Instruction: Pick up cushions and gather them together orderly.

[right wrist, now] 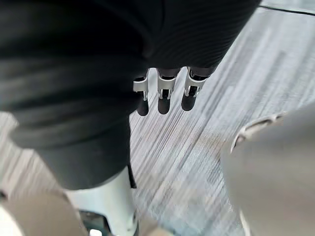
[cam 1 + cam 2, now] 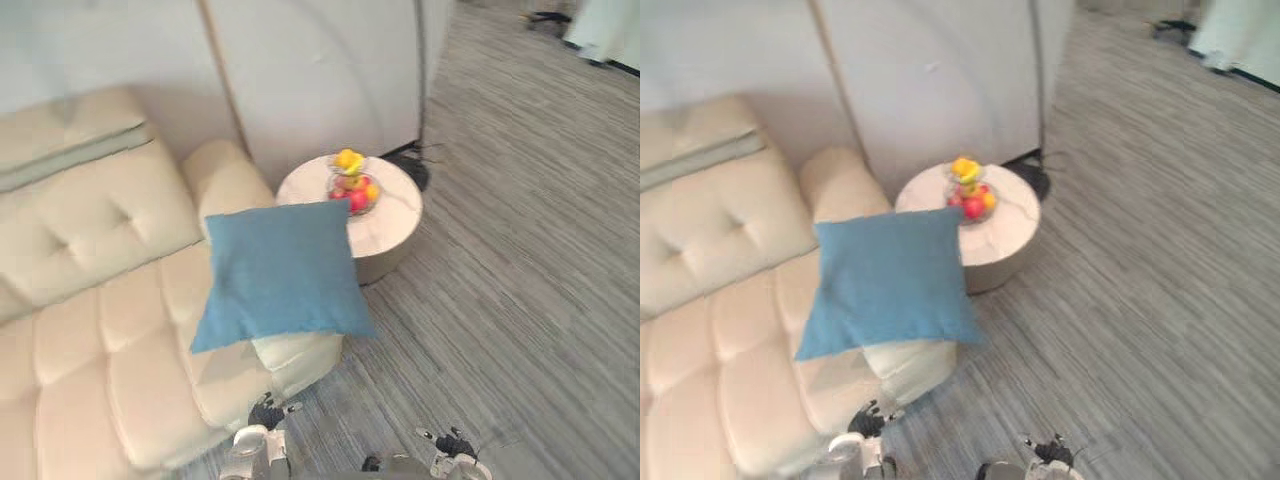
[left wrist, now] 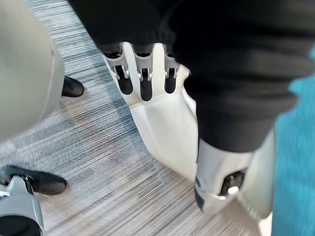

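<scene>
Looks pre-grasp: left hand [image 3: 142, 78] and right hand [image 1: 165, 96] hang relaxed, empty. Next, likely reach for blue cushion [image 2: 280, 270], 12 o'clock from left hand.

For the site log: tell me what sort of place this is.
Probably a lounge or waiting area: a cream tufted leather sofa with a square blue fabric cushion at its end, a low round pale side table bearing a wire bowl of fruit, and grey striped carpet.

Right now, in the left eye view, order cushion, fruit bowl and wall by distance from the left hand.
From the left hand:
1. Cushion, on the sofa.
2. Fruit bowl, on the round table.
3. Wall, behind the table.
</scene>
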Available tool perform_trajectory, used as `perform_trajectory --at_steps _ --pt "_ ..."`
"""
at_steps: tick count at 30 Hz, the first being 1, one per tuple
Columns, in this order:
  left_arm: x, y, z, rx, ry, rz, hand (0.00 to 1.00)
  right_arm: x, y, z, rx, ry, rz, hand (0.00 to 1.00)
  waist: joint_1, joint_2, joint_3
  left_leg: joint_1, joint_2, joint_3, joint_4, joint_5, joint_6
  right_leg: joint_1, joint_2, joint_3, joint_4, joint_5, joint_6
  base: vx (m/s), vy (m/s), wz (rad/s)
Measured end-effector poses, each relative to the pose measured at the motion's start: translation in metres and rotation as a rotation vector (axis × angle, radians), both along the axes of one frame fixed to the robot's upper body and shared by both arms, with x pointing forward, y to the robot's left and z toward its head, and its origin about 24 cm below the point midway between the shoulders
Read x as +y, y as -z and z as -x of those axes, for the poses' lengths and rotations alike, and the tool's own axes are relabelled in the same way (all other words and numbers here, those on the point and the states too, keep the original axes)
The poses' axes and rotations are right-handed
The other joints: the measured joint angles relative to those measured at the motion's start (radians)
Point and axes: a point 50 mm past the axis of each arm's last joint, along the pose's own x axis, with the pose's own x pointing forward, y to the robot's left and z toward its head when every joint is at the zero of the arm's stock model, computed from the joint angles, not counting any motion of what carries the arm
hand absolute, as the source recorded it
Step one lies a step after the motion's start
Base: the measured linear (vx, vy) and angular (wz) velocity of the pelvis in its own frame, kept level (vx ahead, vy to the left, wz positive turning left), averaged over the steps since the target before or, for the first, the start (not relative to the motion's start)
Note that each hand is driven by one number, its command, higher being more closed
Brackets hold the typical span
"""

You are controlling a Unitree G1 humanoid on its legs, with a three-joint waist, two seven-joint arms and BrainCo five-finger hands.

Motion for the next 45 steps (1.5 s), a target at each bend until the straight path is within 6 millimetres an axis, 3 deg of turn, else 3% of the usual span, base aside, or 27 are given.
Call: perform_trajectory --at_steps 3,7,11,16,22,27,29,32,38,42,45 --pt "0.005 0.001 0.003 0.006 0.037 -0.019 0.00 0.002 -0.002 -0.009 -0.023 0.000 -0.005 0.00 0.011 -0.013 -0.009 0.001 -0.032 0.018 -0.062 0.028 -0.031 0.014 -0.008 0.024 -0.044 -0.001 0.002 -0.01 0.138 0.55" --pt "0.018 0.002 0.007 0.017 0.065 -0.057 0.00 0.007 0.000 -0.007 -0.015 -0.001 -0.023 0.00 0.010 -0.023 -0.018 0.027 -0.076 0.025 -0.115 0.054 -0.016 0.039 -0.025 0.061 -0.110 0.011 0.029 -0.04 0.107 -0.06" --pt "0.032 0.004 0.015 0.039 0.053 -0.092 0.00 0.002 0.001 0.003 0.014 0.007 -0.010 0.00 0.006 -0.023 -0.032 0.089 -0.110 0.023 -0.248 0.120 -0.006 0.048 -0.030 0.064 -0.145 0.025 0.050 -0.06 0.074 0.02" --pt "0.053 -0.010 0.005 -0.053 -0.083 -0.112 0.00 -0.014 -0.006 -0.011 -0.028 0.001 0.038 0.00 0.006 -0.037 -0.040 0.078 -0.122 0.016 -0.248 0.121 -0.004 0.053 -0.029 0.065 -0.184 0.051 0.058 -0.01 0.051 0.02" --pt "0.089 -0.055 -0.032 -0.314 -0.222 -0.186 0.00 -0.062 -0.053 -0.064 -0.257 -0.025 0.229 0.00 0.003 -0.024 -0.049 0.039 -0.139 -0.004 -0.248 0.117 0.002 0.041 -0.030 0.072 -0.242 0.085 0.061 0.04 0.042 0.03" --pt "0.093 -0.085 -0.058 -0.467 -0.262 -0.209 0.00 -0.080 -0.111 -0.131 -0.499 -0.057 0.345 0.00 0.005 -0.006 -0.035 -0.034 -0.138 -0.009 -0.247 0.127 0.015 -0.019 -0.020 0.094 -0.282 0.134 0.052 0.04 0.014 -0.13" --pt "0.088 -0.112 -0.085 -0.591 -0.279 -0.207 0.00 -0.081 -0.138 -0.158 -0.597 -0.070 0.381 0.00 0.005 -0.004 -0.023 -0.100 -0.135 -0.031 -0.247 0.148 0.036 -0.077 -0.015 0.113 -0.282 0.155 0.036 0.01 0.008 0.06" --pt "0.079 -0.147 -0.118 -0.739 -0.293 -0.194 0.00 -0.077 -0.168 -0.185 -0.699 -0.080 0.408 0.00 0.005 -0.006 0.030 -0.130 -0.131 -0.041 -0.245 0.151 0.035 -0.105 -0.013 0.115 -0.279 0.157 0.037 -0.05 0.020 0.09" --pt "0.061 -0.196 -0.165 -0.902 -0.264 -0.134 0.00 -0.057 -0.217 -0.226 -0.868 -0.110 0.399 0.00 0.005 -0.003 0.108 -0.217 -0.133 -0.043 -0.235 0.171 0.045 -0.197 -0.019 0.125 -0.258 0.173 0.039 -0.04 0.038 -0.01" --pt "0.054 -0.216 -0.186 -0.943 -0.238 -0.137 0.00 -0.031 -0.236 -0.249 -0.922 -0.188 0.358 0.00 0.006 0.000 0.140 -0.244 -0.128 -0.042 -0.232 0.180 0.047 -0.230 -0.019 0.129 -0.243 0.173 0.039 -0.01 0.007 -0.01" --pt "0.045 -0.219 -0.195 -0.937 -0.201 -0.145 0.00 -0.015 -0.244 -0.261 -0.936 -0.228 0.326 0.00 0.012 0.005 0.151 -0.267 -0.126 -0.043 -0.229 0.186 0.048 -0.261 -0.018 0.133 -0.225 0.172 0.039 0.00 0.000 0.00"
